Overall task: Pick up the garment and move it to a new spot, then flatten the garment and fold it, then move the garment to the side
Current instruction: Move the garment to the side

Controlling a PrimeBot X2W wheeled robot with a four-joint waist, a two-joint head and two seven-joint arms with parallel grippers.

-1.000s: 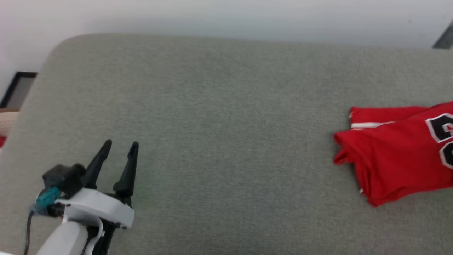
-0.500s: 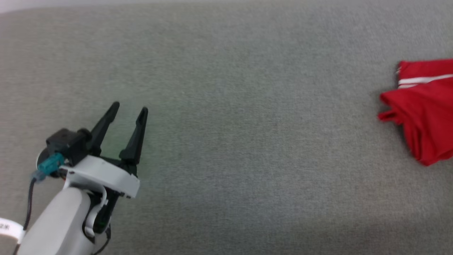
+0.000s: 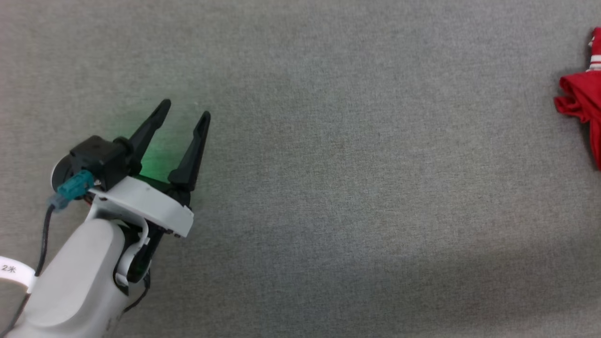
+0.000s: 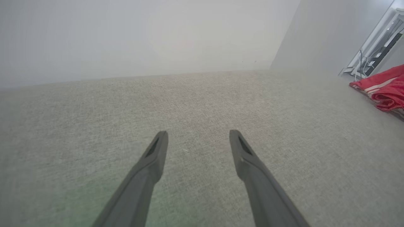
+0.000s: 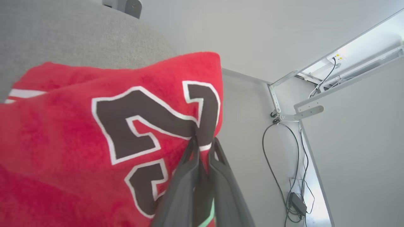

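Observation:
The garment (image 5: 79, 126) is a red jersey with black, white-edged number print. It lies bunched on the grey fabric surface (image 3: 328, 188). My right gripper (image 5: 203, 142) is shut on the garment's edge beside the number, with cloth pinched between its fingertips. In the head view only a red folded corner of the garment (image 3: 580, 96) reaches in at the right edge. My left gripper (image 3: 185, 109) hovers open over bare surface at the lower left, far from the cloth. The left wrist view has its gripper (image 4: 198, 133) empty, and the garment (image 4: 383, 88) at far right.
A pale wall rises behind the surface (image 4: 157, 37). Past the surface's right end I see a grey floor with cables (image 5: 284, 157) and a metal bracket (image 5: 303, 112). Bare grey surface stretches between the two grippers.
The head camera has dipped down, so the whole picture has shifted. The garment now lies farther right of my left gripper than before. The left gripper stays open.

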